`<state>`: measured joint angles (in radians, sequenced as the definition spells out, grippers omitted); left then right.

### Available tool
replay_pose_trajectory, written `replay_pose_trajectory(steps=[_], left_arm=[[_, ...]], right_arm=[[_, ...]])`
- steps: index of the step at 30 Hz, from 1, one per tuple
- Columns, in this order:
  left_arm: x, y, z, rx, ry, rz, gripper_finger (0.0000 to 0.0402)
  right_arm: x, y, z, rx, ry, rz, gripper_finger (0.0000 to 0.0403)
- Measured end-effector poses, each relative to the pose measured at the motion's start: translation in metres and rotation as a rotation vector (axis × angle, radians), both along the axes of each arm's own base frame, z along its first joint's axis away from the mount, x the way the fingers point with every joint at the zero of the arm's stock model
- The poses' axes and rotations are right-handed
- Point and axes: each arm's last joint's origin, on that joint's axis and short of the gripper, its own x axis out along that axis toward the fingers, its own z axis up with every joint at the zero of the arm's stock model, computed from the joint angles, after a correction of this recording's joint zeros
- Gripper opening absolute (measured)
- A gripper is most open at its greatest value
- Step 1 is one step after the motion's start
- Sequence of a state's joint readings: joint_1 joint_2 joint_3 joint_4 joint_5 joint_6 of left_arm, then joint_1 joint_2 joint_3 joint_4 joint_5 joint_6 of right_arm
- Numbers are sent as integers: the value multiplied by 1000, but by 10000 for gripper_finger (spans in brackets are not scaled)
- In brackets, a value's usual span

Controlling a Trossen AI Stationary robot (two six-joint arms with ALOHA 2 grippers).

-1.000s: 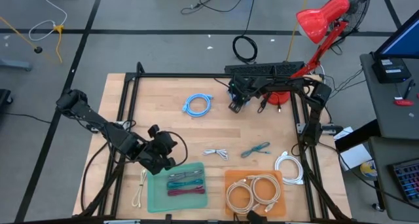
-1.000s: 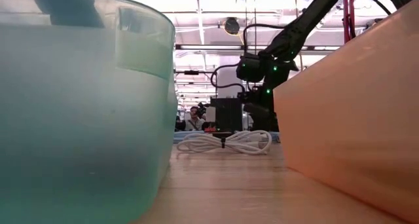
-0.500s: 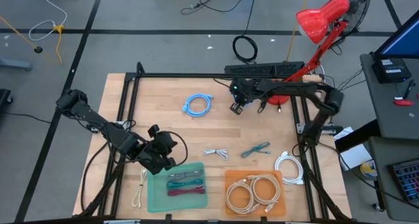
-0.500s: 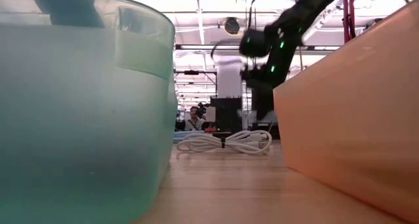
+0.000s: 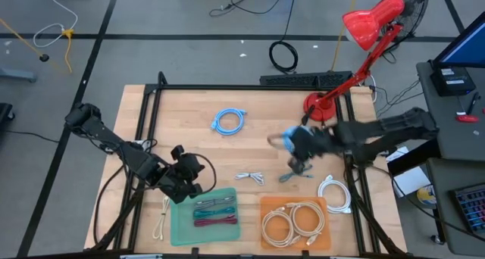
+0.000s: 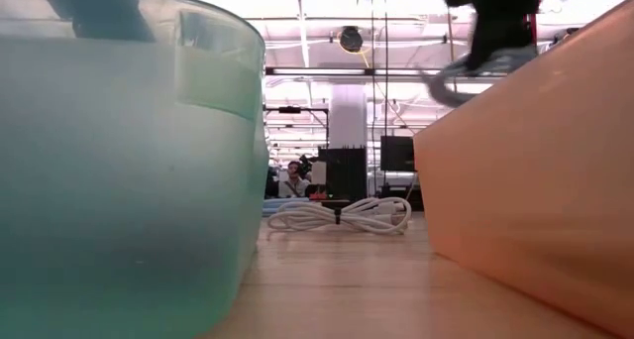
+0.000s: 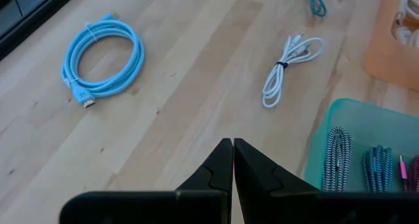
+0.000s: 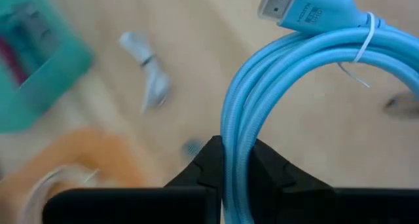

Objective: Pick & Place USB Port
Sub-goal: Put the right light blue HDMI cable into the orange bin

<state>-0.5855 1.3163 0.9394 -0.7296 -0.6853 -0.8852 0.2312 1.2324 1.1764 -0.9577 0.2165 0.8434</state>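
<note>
Right hand (image 5: 297, 147) is up off the table (image 5: 250, 149), fingers pinching a coiled light-blue cable (image 8: 308, 86); the coil loops out ahead of the fingertips, its flat metal plug (image 8: 275, 6) at the far end of the loop. In the high view the held cable (image 5: 290, 140) is a blurred blue patch at the hand. Below the hand on the table: a teal cable (image 5: 297, 173), with a small white bundled cable (image 5: 249, 176) just beside it. An orange tray (image 5: 267, 206) with cream cables is nearer the table's front edge than the hand, and a white coil (image 5: 333, 193) sits off to its outer side.

Left hand (image 5: 184, 176) has fingers pressed together, holding nothing, parked right at the corner of the teal tray (image 5: 179, 223). That tray holds braided cables (image 7: 337, 160). Ahead of the left hand on the table: a second light-blue coil (image 7: 101, 57), well apart from the hand, and the white bundle (image 7: 288, 67).
</note>
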Motion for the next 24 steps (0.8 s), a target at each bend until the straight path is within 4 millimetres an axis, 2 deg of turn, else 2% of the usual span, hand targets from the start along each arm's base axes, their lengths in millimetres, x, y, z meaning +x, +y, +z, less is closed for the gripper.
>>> replay_pose_trajectory(steps=[4,10,14,19,24], left_arm=[[0,0,0,3,2,-2,19],[1,2,0,29,16,-23,19],[2,4,0,50,31,-40,19],[3,6,0,83,50,-66,19],[5,10,0,108,65,-77,19]], right_arm=[[-16,53,-1,95,-34,-5,29],[-20,118,-8,236,-183,-17,29],[-16,149,-26,317,-170,-45,29],[-14,180,-54,389,-37,-131,29],[-4,204,-55,382,-15,-189,29]])
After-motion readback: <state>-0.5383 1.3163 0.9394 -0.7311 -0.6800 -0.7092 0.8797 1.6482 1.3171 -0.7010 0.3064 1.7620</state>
